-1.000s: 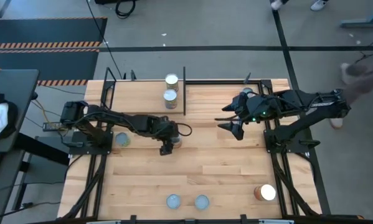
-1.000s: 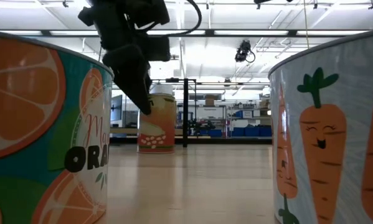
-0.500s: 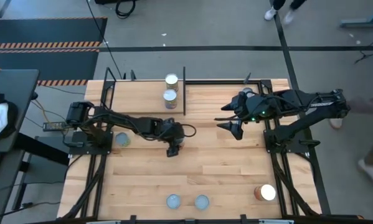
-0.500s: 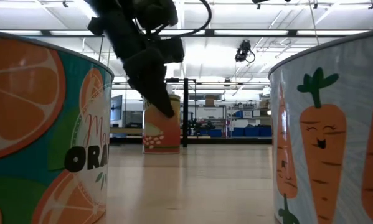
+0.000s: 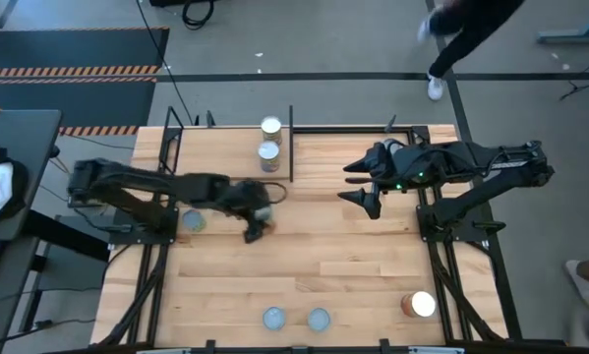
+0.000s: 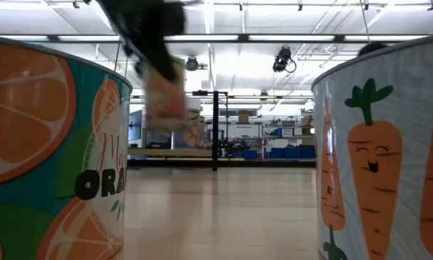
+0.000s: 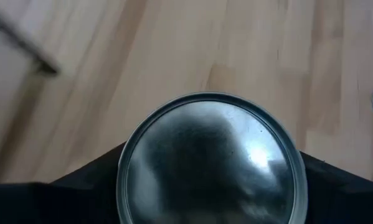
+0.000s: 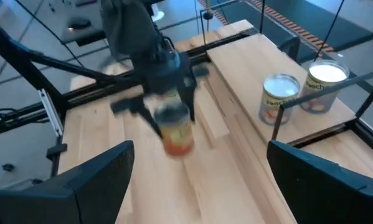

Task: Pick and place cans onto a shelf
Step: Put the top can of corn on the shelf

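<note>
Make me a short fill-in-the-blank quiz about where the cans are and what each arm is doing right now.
1. The left gripper holds one ____ above the table.
2. The shelf carries ____ cans.
3. The right gripper holds ____.
4. At the table's near edge, two blue-grey cans stand ____ each other.

Missing: can; two; nothing; beside

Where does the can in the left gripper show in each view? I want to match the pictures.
High view: the held can left of centre, mostly under the left gripper.
Low view: blurred, upper left.
Left wrist view: its silver top fills the lower middle.
Right wrist view: centre.
Shared landmark: the shelf.
</note>
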